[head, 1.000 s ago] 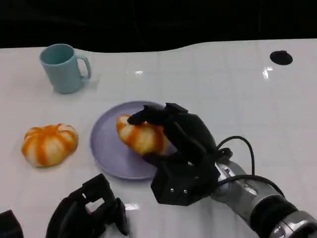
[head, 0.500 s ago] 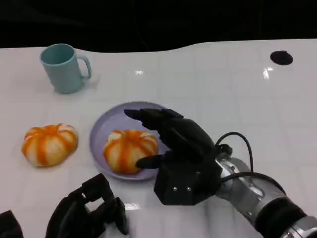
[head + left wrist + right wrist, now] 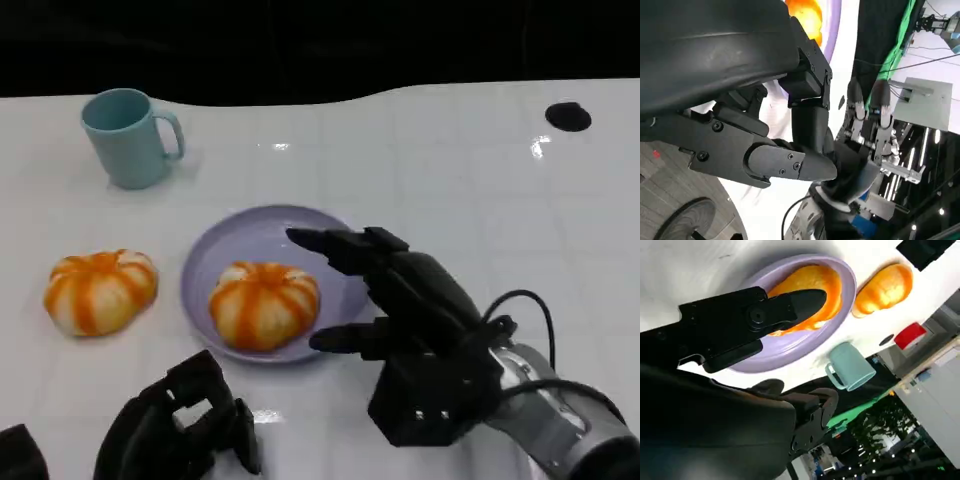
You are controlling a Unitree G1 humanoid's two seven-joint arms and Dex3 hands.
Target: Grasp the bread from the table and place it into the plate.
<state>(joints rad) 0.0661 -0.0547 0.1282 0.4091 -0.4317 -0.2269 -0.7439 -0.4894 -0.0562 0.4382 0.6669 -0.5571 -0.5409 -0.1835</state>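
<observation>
Right robot hand (image 3: pixel 400 300) withdrawn, fingers spread, bread (image 3: pixel 263 304) on plate (image 3: pixel 215 260).

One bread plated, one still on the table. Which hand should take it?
Probably left. The left hand sits low on the same side as the table bread. The right hand, open, is past the plate and would cross it.

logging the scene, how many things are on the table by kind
bread: 2, one on the plate, one on the table left of it
plate: 1
mug: 1
total: 4
</observation>
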